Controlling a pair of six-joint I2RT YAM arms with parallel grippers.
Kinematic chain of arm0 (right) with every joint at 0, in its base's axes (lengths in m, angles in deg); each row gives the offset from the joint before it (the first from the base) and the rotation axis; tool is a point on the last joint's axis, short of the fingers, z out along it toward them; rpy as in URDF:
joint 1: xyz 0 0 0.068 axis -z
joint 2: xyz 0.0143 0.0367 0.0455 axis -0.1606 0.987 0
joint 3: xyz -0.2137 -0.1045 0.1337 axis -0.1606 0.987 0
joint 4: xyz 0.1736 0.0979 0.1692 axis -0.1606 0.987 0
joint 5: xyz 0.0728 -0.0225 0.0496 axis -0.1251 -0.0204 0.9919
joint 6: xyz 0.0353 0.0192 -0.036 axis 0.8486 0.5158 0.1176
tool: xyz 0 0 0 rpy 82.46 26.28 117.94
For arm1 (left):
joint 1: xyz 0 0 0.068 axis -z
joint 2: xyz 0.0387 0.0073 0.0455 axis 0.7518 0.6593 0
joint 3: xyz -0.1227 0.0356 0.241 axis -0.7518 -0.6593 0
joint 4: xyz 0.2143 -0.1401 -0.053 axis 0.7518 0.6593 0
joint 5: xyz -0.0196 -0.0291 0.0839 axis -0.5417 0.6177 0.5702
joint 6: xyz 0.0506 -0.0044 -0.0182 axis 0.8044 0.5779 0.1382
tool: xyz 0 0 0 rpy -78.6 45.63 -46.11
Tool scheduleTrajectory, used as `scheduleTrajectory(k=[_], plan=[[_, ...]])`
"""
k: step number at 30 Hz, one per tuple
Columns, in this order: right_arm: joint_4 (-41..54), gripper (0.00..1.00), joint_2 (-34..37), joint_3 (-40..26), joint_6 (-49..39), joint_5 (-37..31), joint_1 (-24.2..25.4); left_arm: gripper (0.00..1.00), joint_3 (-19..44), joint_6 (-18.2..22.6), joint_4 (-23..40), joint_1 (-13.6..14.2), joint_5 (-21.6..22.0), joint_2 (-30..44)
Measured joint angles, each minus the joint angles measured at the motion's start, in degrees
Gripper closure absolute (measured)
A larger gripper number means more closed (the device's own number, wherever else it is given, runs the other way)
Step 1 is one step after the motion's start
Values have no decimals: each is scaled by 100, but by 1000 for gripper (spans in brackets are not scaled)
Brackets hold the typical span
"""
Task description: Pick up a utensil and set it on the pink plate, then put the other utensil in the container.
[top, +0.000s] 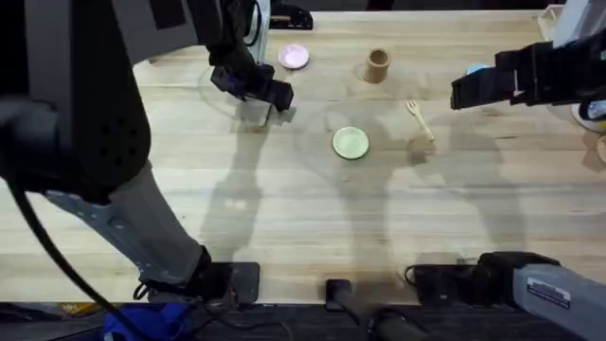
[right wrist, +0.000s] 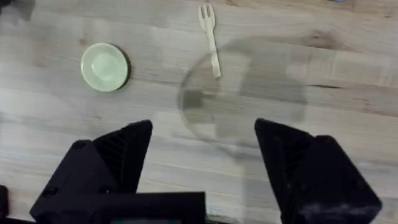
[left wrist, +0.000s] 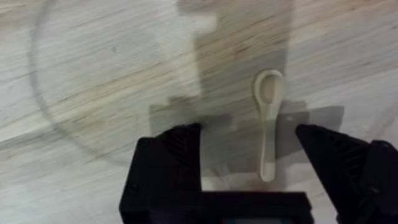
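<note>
Nothing placed yet: left gripper (left wrist: 249, 158) jaws spread around the spoon (left wrist: 268, 118) on the table (top: 284, 208), right gripper (right wrist: 202, 155) spread, fork (top: 419, 119) untouched, pink plate (top: 294, 57) and cup (top: 377, 65) empty.

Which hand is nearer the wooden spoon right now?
Left. The left hand hangs directly over the wooden spoon, open around it. The right hand hovers far across the table, near the fork.

Overhead high above the table (top: 303, 218); both wrist views close, straight down at it.
</note>
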Motion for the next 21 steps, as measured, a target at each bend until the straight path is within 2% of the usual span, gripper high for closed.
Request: scheduleTrajectory(k=[3,5,9,12,13,21], plan=[[0,3,2,-2,0,0,0,114,51,-61,26,0,44,43],[0,3,0,-2,0,0,0,202,65,-120,28,-6,69,50],[0,3,0,-2,0,0,0,642,67,-216,19,-7,32,54],[2,3,0,-2,0,0,0,890,70,-277,47,20,-105,54],[4,3,0,-2,0,0,0,935,75,-273,45,34,-104,54],[22,3,1,-2,0,0,0,958,91,-278,56,42,-99,54]])
